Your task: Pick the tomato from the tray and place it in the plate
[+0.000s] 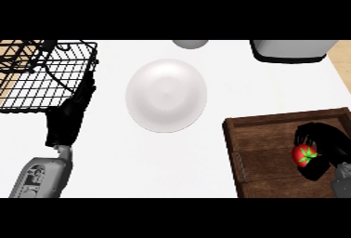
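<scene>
Here, the red tomato [303,154], topped by a green calyx, sat within the curled fingers of the right hand [329,143], over the brown tray [274,126] near its right edge. The white plate [166,95] lay apart at upper left, bare tabletop [171,162] between them. The left hand [65,122] rested with straight fingers beside a wire rack [41,74].

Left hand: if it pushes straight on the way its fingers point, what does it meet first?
Probably the black wire rack: the left hand points up the view at its near right corner. Depth is unclear, so it might pass beside it.
</scene>
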You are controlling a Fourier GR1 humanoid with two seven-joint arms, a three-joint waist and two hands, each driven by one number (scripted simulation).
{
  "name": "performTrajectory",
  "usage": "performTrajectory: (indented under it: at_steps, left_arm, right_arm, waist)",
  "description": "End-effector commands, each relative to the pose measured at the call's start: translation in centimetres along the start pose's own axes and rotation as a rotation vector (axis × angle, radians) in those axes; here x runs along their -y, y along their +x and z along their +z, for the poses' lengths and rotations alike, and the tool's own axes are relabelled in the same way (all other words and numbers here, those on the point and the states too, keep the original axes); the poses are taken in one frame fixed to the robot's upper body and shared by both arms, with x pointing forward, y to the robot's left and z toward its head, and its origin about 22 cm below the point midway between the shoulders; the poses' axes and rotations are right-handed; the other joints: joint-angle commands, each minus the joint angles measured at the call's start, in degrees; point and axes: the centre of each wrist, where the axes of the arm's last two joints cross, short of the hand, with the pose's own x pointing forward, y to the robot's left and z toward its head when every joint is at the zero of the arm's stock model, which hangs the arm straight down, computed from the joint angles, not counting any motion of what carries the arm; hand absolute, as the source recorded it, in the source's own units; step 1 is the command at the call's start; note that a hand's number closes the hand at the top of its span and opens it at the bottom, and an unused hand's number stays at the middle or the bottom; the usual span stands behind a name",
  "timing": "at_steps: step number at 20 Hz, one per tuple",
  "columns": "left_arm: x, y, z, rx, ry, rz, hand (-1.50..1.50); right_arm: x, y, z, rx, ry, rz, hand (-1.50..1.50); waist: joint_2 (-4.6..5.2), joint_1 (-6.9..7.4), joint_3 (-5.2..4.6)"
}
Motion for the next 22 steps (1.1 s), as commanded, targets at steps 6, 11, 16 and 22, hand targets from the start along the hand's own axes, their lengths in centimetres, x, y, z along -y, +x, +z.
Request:
performTrajectory:
  at_steps: [6, 11, 16, 22]
  left_arm:
    - [0.0, 0.3, 0.1, -0.007, -0.005, -0.007, 0.0]
    - [-0.7, 0.4, -1.4, 0.0, 0.028, -0.011, 0.0]
    - [0.5, -0.1, -0.5, 0.002, 0.013, -0.002, 0.0]
    - [0.1, -0.2, 0.0, 0.005, 0.001, -0.006, 0.0]
  right_arm:
    - [-1.0, 7.5, -0.9, 0.015, -0.197, -0.062, 1.5]
    - [1.2, 8.5, 0.4, 0.208, -0.526, -0.111, 1.5]
    - [4.8, 12.0, 2.2, 0.391, -0.633, -0.177, 1.5]
    - [6.5, 18.0, 2.9, 0.548, -0.569, -0.229, 1.5]
  waist:
    - [0.09, 0.19, 0.43]
    - [0.16, -0.79, 0.45]
    - [0.11, -0.22, 0.41]
    - [0.17, 0.4, 0.4]
